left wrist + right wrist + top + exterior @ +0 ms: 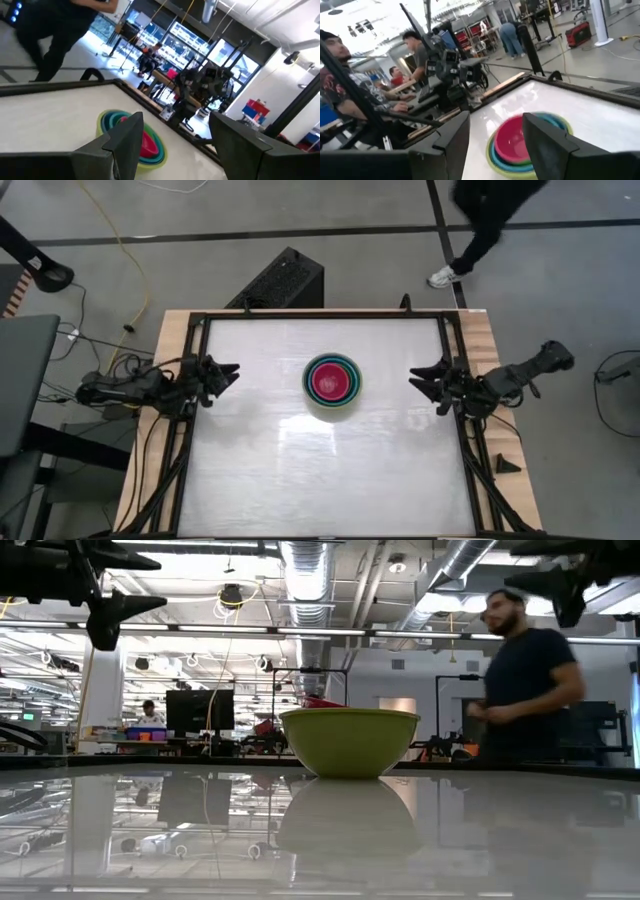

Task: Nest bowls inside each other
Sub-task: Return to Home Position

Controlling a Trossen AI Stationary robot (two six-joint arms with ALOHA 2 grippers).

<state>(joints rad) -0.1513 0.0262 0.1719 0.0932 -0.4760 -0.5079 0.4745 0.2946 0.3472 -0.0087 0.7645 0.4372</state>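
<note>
The bowls (pixel 333 383) stand nested in one stack at the table's middle, the magenta-pink one innermost and the olive-yellow one (pixel 349 740) outermost, resting on its base. My left gripper (pixel 228 373) hovers open at the table's left edge, pointing toward the stack, well apart from it. My right gripper (pixel 422 377) hovers open at the right edge, also facing the stack from a distance. The left wrist view shows the stack (pixel 150 145) beyond the open fingers, and so does the right wrist view (pixel 512 142). Both grippers hold nothing.
A black frame rail (pixel 455 410) runs around the table. A black box (pixel 280 280) sits on the floor beyond the far edge. A person (pixel 480 230) walks past the far right corner. A small black wedge (pixel 507 464) lies on the right wooden strip.
</note>
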